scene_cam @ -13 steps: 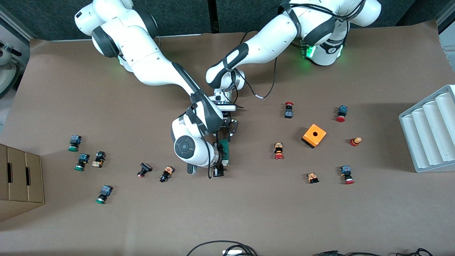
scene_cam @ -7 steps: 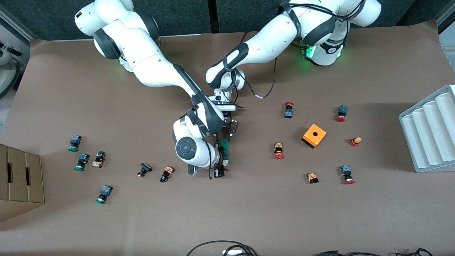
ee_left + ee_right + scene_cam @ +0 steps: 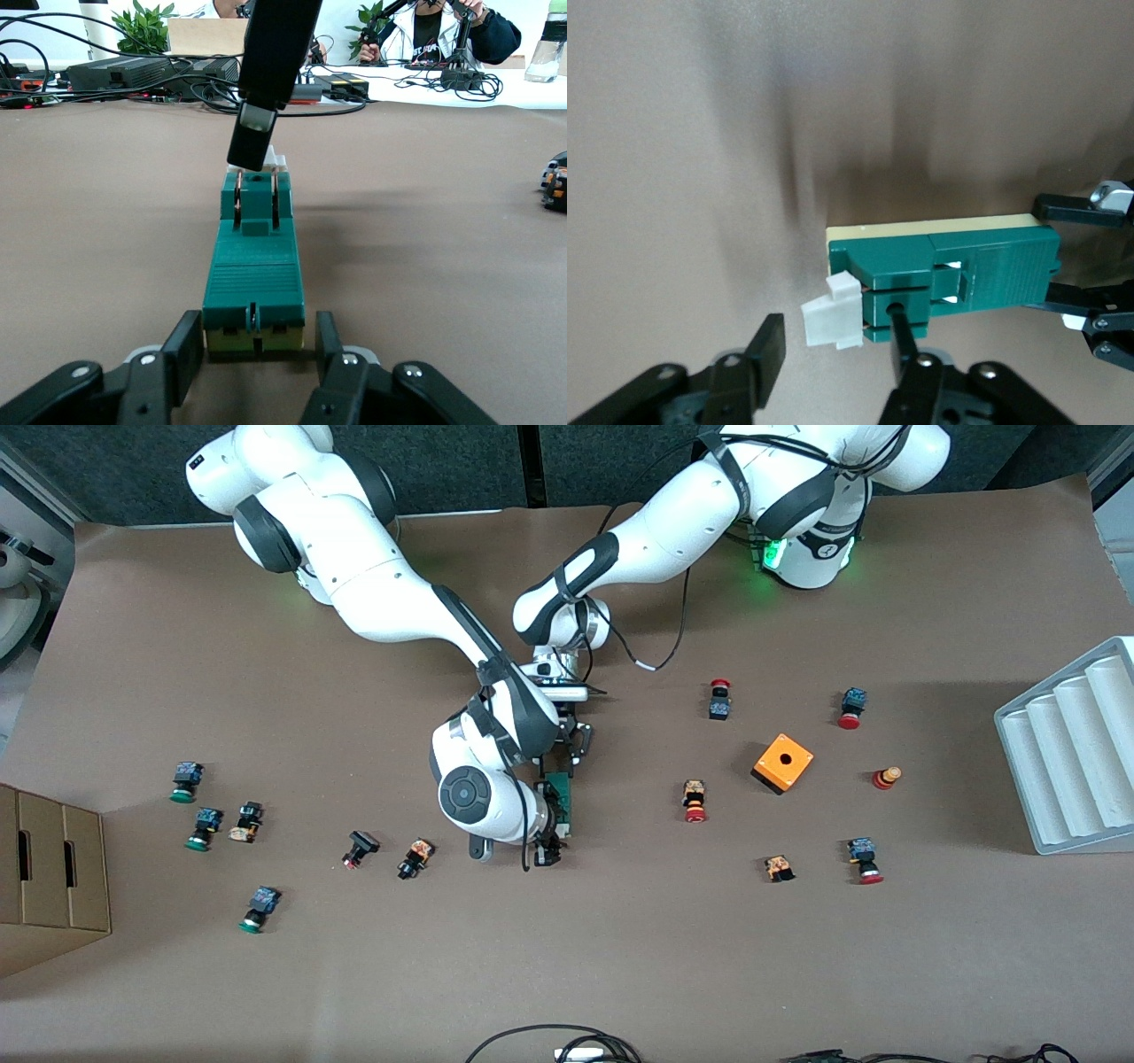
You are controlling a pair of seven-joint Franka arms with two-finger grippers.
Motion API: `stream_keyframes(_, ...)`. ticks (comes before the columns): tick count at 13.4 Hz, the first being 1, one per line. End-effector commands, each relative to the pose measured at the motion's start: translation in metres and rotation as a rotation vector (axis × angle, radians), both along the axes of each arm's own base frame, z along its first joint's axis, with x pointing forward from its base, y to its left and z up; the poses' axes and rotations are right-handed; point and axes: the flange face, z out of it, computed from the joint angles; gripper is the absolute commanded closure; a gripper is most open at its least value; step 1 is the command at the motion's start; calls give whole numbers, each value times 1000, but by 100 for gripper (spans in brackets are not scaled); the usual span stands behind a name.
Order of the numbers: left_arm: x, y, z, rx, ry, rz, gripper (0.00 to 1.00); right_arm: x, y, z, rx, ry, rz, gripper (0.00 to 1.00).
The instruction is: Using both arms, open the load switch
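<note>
The load switch (image 3: 560, 797) lies flat on the table's middle, dark green with a cream base. The left gripper (image 3: 561, 765) is low at the switch's end farther from the front camera. In the left wrist view that gripper (image 3: 257, 345) is part open around this end of the load switch (image 3: 254, 266). The right gripper (image 3: 550, 843) hangs over the nearer end. In the right wrist view it (image 3: 835, 350) is open around the small white piece (image 3: 831, 317), and one finger (image 3: 904, 341) overlaps the green body (image 3: 957, 266).
Small red and green-capped push buttons lie scattered toward both ends of the table. An orange cube box (image 3: 783, 763) sits toward the left arm's end, with a grey ridged tray (image 3: 1072, 753) at that edge. A cardboard box (image 3: 49, 868) stands at the right arm's end.
The right arm's wrist has shifted very slightly over the switch. The left arm and the switch have not visibly moved.
</note>
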Motion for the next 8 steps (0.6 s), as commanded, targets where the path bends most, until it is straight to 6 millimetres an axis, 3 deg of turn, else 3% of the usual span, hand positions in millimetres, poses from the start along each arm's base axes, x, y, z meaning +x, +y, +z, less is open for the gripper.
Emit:
stream_keyframes(1,-1,0,-8,-10,-14,1,42,3,5,-1,15,16,-14,46)
stream_keyframes(8,-7,-2,-8,-11,-15,-5,43,2,5,-2,14,20,-14,54)
